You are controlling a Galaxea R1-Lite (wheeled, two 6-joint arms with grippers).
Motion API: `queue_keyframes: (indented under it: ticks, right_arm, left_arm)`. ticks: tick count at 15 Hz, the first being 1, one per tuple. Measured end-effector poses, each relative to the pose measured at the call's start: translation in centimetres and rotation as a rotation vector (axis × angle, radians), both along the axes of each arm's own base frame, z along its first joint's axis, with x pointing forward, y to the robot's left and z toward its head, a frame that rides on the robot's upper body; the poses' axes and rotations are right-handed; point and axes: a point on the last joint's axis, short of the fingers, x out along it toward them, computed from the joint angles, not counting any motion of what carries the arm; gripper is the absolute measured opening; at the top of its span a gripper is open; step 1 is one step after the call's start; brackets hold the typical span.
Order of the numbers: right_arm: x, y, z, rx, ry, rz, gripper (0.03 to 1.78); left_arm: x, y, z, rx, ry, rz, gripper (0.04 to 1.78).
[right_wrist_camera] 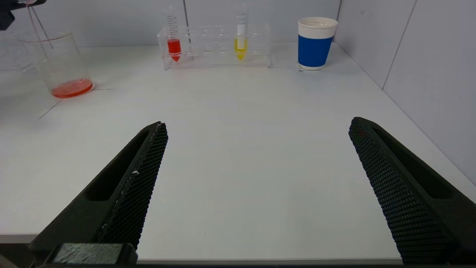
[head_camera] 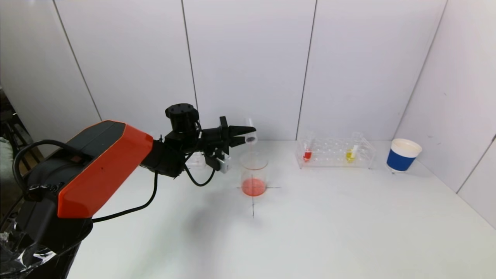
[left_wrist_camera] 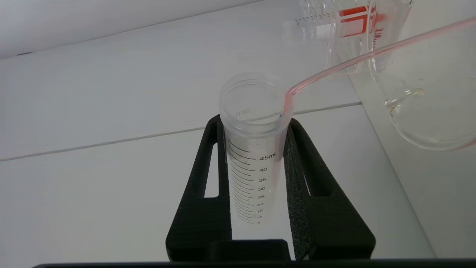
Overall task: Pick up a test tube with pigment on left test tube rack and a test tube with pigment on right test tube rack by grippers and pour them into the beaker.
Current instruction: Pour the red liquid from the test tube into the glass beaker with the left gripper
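My left gripper [head_camera: 243, 136] is shut on a clear graduated test tube [head_camera: 251, 133], tipped on its side above the glass beaker [head_camera: 254, 172]. In the left wrist view both black fingers clamp the test tube [left_wrist_camera: 253, 167], and a thin red stream runs from its lip into the beaker [left_wrist_camera: 405, 93]. Red liquid lies in the beaker's bottom. The right test tube rack [head_camera: 335, 153] holds a red tube [head_camera: 307, 154] and a yellow tube [head_camera: 350, 154]. The left rack [head_camera: 195, 161] is mostly hidden behind my left arm. My right gripper [right_wrist_camera: 258, 123] is open and empty, well above the table's near edge.
A blue and white paper cup [head_camera: 403, 155] stands right of the right rack, near the side wall. A black cross marked on the white table [head_camera: 310, 224] lies under the beaker. White wall panels close off the back and the right side.
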Motion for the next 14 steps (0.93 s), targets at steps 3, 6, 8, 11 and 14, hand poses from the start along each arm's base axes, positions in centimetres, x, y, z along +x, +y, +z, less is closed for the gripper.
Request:
queue_keyframes:
  ticks: [3, 6, 8, 11, 14]
  right_arm:
    - [0.0, 0.0, 0.0, 0.0, 0.0, 0.0, 1.77]
    - [0.0, 0.0, 0.0, 0.0, 0.0, 0.0, 1.77]
    - [0.0, 0.0, 0.0, 0.0, 0.0, 0.0, 1.77]
    - [0.0, 0.0, 0.0, 0.0, 0.0, 0.0, 1.77]
    - [0.0, 0.0, 0.0, 0.0, 0.0, 0.0, 1.77]
  left_arm:
    - [0.04, -0.06, -0.13, 0.003, -0.009, 0.001, 0.44]
    - [0.08, -0.04, -0.12, 0.004, -0.017, 0.007, 0.44]
    - [0.08, -0.08, -0.16, 0.004, -0.016, 0.008, 0.44]
    - [0.14, -0.09, -0.2, 0.002, -0.008, 0.036, 0.44]
    - [0.1, -0.35, -0.03, -0.009, 0.019, 0.083, 0.44]
